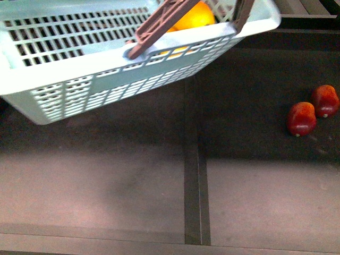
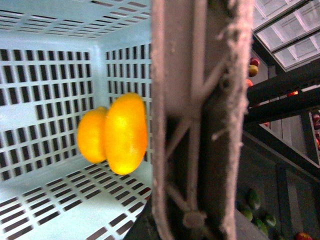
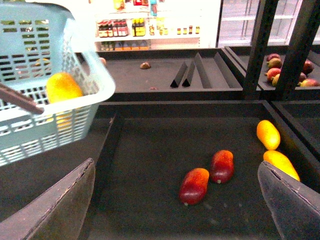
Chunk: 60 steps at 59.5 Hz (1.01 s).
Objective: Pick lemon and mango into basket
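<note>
The pale blue basket (image 1: 79, 79) hangs tilted above the dark surface at the upper left of the front view. My left gripper (image 2: 186, 220) is shut on the basket's brown handle (image 2: 200, 110), which hides its fingers. Inside the basket lie the long yellow-orange mango (image 2: 126, 132) and, touching it, the rounder lemon (image 2: 90, 136). Two yellow fruits show over the rim in the front view. My right gripper (image 3: 175, 210) is open and empty, low over the dark tray, right of the basket (image 3: 75, 105).
Two red fruits (image 1: 302, 118) (image 1: 325, 100) lie on the dark surface at the right; they also show in the right wrist view (image 3: 195, 185) (image 3: 222, 166). Two more yellow-orange mangoes (image 3: 268, 134) (image 3: 281, 164) lie beyond them. A black post (image 3: 255, 50) and fruit shelves stand behind.
</note>
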Motion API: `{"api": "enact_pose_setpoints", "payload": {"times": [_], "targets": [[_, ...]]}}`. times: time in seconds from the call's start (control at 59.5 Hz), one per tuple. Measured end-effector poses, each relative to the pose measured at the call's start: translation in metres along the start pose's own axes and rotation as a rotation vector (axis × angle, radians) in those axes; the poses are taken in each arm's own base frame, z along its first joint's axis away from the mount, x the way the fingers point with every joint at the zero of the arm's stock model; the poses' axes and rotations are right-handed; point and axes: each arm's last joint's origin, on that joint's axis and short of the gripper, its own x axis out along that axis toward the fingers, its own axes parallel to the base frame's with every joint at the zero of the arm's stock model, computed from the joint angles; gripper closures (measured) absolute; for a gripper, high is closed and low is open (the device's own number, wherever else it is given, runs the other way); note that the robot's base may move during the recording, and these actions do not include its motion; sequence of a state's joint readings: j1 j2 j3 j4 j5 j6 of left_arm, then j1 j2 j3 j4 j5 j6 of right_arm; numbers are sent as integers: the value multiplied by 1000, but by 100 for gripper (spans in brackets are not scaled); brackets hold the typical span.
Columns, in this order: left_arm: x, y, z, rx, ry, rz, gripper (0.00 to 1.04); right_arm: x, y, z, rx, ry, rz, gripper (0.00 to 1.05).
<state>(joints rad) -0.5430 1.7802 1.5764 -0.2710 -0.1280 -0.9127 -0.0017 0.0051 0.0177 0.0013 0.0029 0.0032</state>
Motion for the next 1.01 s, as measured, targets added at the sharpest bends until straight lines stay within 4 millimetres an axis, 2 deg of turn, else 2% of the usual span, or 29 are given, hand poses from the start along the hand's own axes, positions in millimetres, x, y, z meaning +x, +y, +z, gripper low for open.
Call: {"api": "enact_pose_setpoints", "payload": {"times": [0.185,0.353,0.47,0.689,0.84,0.924,1.008], "targets": [[13,34,4,-62,24,27,101,0,0,0,0,0,3,9],[33,72,25,-278,-52,47,101,0,0,0,0,0,3,9],[60,104,46,-451,-143,92,101,0,0,0,0,0,3,9],[120,159,76,-630,-296,237,101,0,0,0,0,0,3,9],[156,185,78,-739,-353,307,101,0,0,0,0,0,3,9],[163,187,75,-792,-350,310,101,0,0,0,0,0,3,9],[167,185,60,-815,-314,304,101,0,0,0,0,0,3,9]]}}
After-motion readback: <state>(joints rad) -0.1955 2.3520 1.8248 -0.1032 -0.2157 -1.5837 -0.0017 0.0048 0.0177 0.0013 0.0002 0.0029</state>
